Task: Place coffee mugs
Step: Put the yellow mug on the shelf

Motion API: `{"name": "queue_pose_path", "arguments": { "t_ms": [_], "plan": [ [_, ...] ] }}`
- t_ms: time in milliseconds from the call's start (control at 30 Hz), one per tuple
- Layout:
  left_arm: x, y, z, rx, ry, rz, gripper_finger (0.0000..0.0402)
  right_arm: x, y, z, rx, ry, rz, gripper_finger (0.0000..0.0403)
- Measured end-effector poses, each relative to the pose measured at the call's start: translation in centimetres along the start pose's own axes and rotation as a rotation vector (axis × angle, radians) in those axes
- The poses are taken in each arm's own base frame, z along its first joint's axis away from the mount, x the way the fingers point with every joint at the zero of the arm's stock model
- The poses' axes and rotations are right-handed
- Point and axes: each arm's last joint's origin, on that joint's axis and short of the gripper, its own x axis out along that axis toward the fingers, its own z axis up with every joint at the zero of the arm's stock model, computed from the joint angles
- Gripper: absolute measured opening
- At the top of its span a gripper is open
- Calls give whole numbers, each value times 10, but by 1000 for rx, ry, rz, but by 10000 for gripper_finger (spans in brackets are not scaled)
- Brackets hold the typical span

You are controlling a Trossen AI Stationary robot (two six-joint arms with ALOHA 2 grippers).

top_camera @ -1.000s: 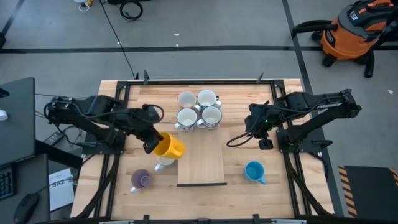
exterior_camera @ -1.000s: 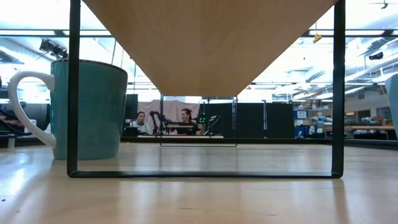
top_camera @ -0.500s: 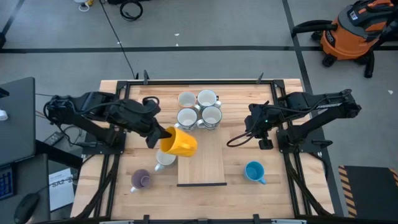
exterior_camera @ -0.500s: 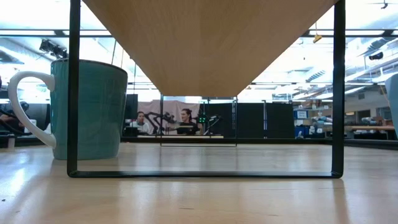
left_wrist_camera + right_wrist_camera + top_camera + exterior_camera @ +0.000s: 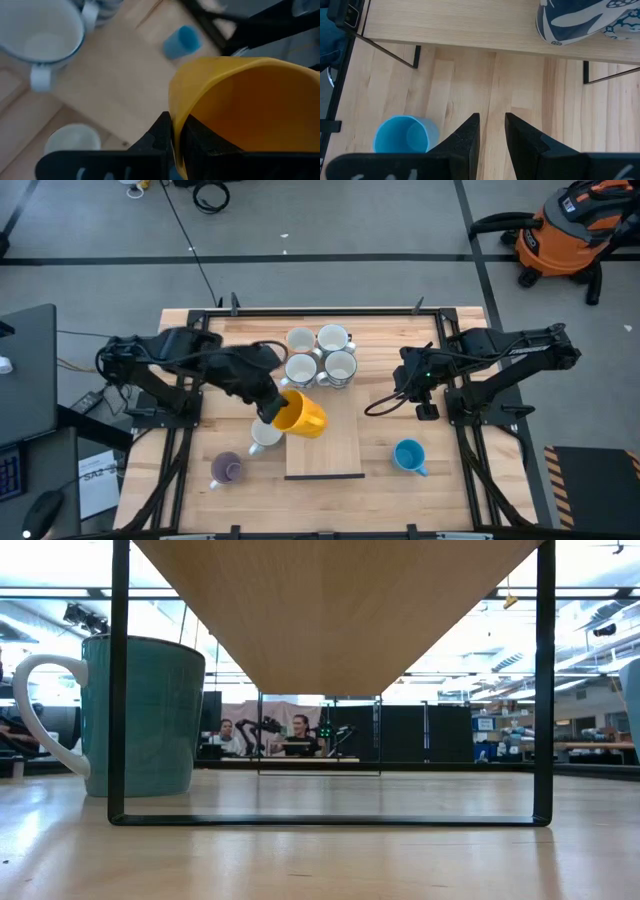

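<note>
My left gripper [image 5: 280, 408] is shut on a yellow mug [image 5: 302, 416], carried in the air above the left edge of a raised wooden shelf [image 5: 335, 445]. Several white mugs [image 5: 320, 355] cluster at the shelf's far end. One white mug [image 5: 265, 435] stands on the table beside the shelf's left side. A purple mug [image 5: 228, 470] stands near the front left. A blue mug [image 5: 408, 455] stands right of the shelf. My right gripper [image 5: 492, 130] hangs open above bare table beside the blue mug [image 5: 402, 135]. My left gripper pinches the yellow mug's rim [image 5: 172, 112], one finger [image 5: 162, 135] outside the wall and one finger [image 5: 202, 145] inside the cup. The fingers slant down from the table's left side. The mug is lifted clear and tilted, its mouth turned toward the gripper.
The shelf stands on thin black metal legs [image 5: 118, 690], with open space under it. A black frame [image 5: 320, 310] edges the table. In the low view a mug [image 5: 140, 715] stands beside the left leg. An orange shop vacuum [image 5: 565, 230] sits on the floor beyond.
My left gripper has carried the yellow mug toward the table's right edge and a little up, rolling at the wrist. The mug has gone from beside the shelf to above its left edge, staying clear of everything.
</note>
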Motion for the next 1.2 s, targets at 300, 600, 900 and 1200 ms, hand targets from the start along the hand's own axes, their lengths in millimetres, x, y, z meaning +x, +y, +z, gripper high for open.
{"name": "queue_pose_path", "arguments": {
  "t_ms": [300,600,900,1200],
  "plan": [
    [38,12,0,-40,128,232,29,0,0,0,0,-1,0,97],
    [75,27,10,-95,198,401,29,0,0,0,0,-1,0,97],
    [92,33,15,-147,221,456,29,0,0,0,0,-3,0,97],
    [102,36,16,-177,234,498,29,0,0,1,0,-5,0,97]
  ]
}}
